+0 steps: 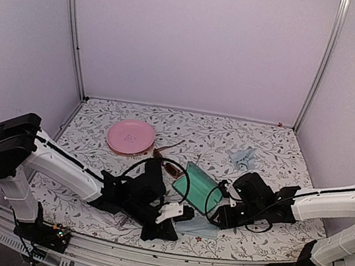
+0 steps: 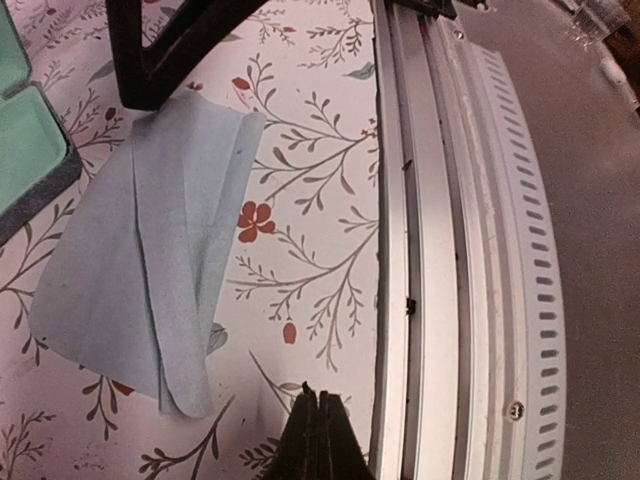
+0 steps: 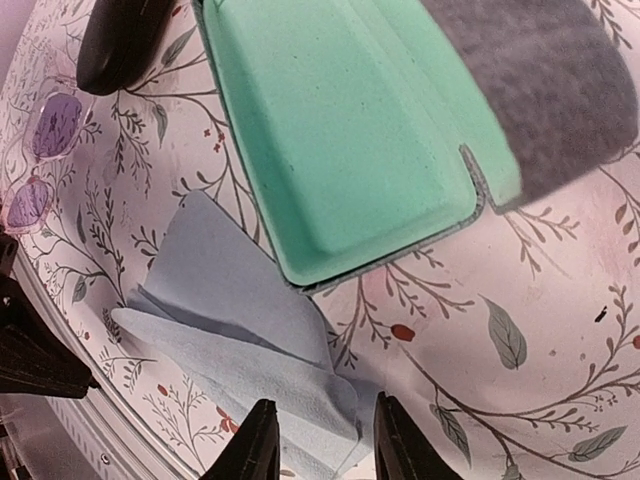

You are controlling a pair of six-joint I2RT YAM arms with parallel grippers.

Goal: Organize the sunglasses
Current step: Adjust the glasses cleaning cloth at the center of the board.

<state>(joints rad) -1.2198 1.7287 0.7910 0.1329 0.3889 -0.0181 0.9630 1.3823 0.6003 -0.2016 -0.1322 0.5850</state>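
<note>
Blue cloth (image 3: 225,330) lay beside the green-lined case (image 3: 340,140); right gripper (image 3: 325,405) parted above its corner, left gripper (image 2: 320,400) clenched empty. Advised: lift sunglasses (image 3: 52,128) by the bridge.

Robot lab test cell, not a home. A table is boxed in by plain white panels (image 1: 198,36) set between aluminium profile posts (image 1: 73,24). A slotted metal rail (image 2: 470,250) is fixed along the near edge. The left arm (image 1: 59,165) and right arm (image 1: 334,200) are mounted beside it, with cabling exposed. A floral cloth (image 1: 275,148) is spread over the tabletop.
</note>
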